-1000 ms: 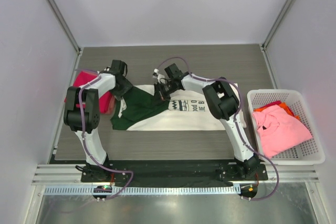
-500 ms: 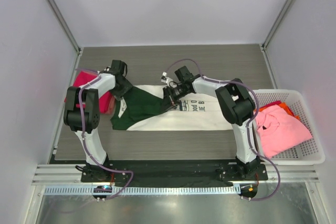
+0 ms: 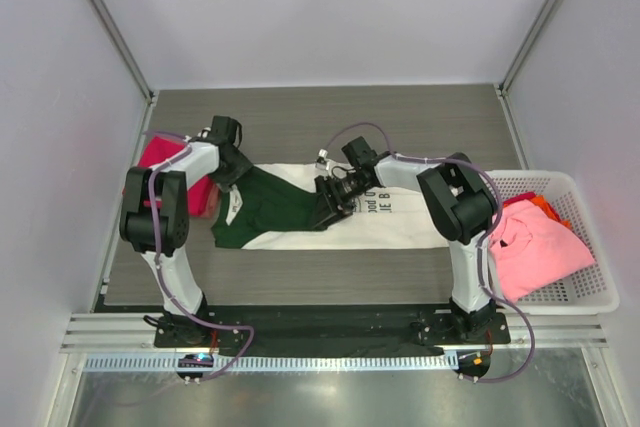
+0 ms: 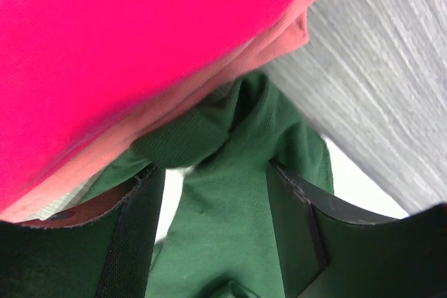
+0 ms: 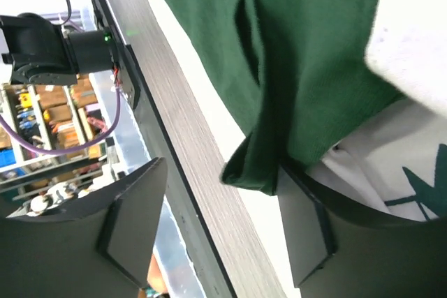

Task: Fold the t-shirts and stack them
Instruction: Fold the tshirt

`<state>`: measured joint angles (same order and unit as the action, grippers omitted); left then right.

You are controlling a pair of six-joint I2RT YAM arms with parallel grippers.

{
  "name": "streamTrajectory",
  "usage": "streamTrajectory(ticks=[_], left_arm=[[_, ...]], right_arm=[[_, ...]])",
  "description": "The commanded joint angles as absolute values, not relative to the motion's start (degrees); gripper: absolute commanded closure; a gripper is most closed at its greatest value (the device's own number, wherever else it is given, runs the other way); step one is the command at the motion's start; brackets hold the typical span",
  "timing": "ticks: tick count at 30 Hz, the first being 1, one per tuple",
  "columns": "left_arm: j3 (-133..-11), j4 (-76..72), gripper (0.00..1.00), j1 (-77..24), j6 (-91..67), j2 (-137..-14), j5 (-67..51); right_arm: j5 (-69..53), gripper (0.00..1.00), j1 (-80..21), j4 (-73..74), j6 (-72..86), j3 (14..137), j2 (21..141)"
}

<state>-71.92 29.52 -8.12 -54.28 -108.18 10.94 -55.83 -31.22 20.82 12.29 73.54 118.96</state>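
Two grippers, jaws apart on both; L gripper (image 4: 213, 172) straddles cream tee's (image 3: 390, 229) green sleeve (image 3: 270, 202), which touches magenta tee (image 3: 150, 152); R gripper (image 5: 222, 169) at sleeve hem, mid-tee; pink tee (image 3: 545, 247) in basket (image 3: 520, 177).

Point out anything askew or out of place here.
The cream-white shirt lies half-folded and crooked, its dark green part creased across the middle. The pink shirt sits heaped, unfolded, in the basket.

Left gripper (image 4: 216, 204) jaws apart, green sleeve (image 4: 230, 242) between them. Magenta shirt (image 4: 105, 40) fills upper left. Grey table (image 4: 391, 68) on the right.
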Motion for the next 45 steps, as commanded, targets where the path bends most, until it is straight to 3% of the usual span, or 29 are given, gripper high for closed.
streamTrajectory(ticks=[1, 12, 22, 29, 36, 45], left_arm=[[-68.74, 27.16, 0.39, -7.74, -53.26, -102.07, 12.13], [-58.18, 22.24, 0.37, -9.93, -58.96, -88.51, 6.86], [-66.17, 21.53, 0.37, -15.2, -61.52, -103.52, 0.18], [-80.94, 41.21, 0.44, -15.12, -60.47, -116.01, 2.9], [-79.99, 41.05, 0.44, -15.12, -61.43, -115.4, 4.21], [-77.34, 39.29, 0.44, -14.94, -62.49, -112.76, 6.33]], right_arm=[[-54.4, 0.3, -30.94, 17.76, 14.06, 74.18, 114.0], [-47.91, 0.21, -31.03, 17.66, 17.58, 79.79, 110.92], [-51.33, 0.21, -34.18, 13.19, 20.21, 92.28, 120.67], [-54.93, 0.21, -35.51, -7.53, 32.85, 91.41, 128.05], [-53.88, 0.22, -37.26, -12.65, 36.39, 88.95, 132.36], [-54.58, 0.24, -39.64, -14.33, 35.07, 81.06, 129.65]])
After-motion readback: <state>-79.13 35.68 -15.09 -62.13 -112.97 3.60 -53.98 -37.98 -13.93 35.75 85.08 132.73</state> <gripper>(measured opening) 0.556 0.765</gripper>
